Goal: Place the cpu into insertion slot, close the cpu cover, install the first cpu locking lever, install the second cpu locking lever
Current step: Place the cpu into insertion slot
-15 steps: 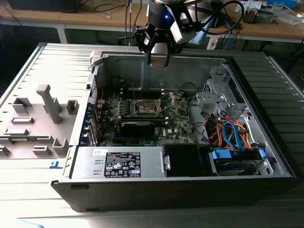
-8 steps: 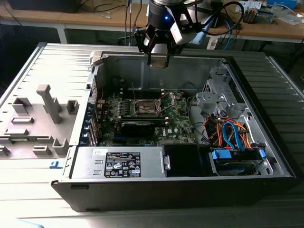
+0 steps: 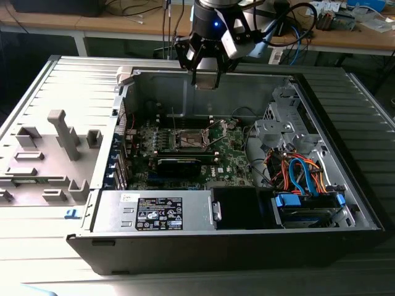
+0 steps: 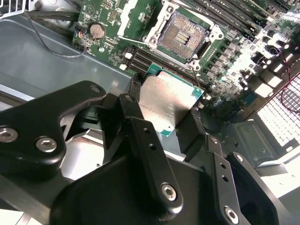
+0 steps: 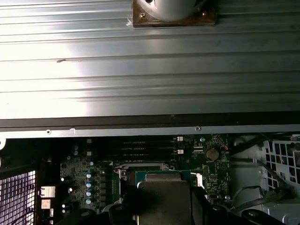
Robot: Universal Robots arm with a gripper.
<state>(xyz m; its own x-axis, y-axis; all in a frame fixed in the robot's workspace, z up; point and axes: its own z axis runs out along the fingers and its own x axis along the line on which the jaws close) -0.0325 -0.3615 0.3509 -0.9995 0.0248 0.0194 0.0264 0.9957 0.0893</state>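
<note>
My gripper (image 3: 207,80) hangs over the open computer case, above the far wall, shut on the cpu (image 4: 171,96). The cpu is a flat square chip with a silvery top and green edge, pinched between the two black fingers (image 4: 136,86). It also appears in the first wrist view (image 5: 161,185). The insertion slot (image 4: 180,35) lies open on the green board beyond the chip, its dark pin field bare; in the exterior view it sits mid-board (image 3: 190,140), below and nearer than the gripper. A silver frame that looks like the cpu cover (image 4: 127,18) stands swung back at the slot's edge.
A grey power supply box (image 3: 154,213) fills the left part of the case's near side. A drive with blue and orange cables (image 3: 305,197) is at the exterior view's right. A long black card (image 3: 179,163) lies near the slot. A grey moulded tray (image 3: 49,154) rests outside on the exterior view's left.
</note>
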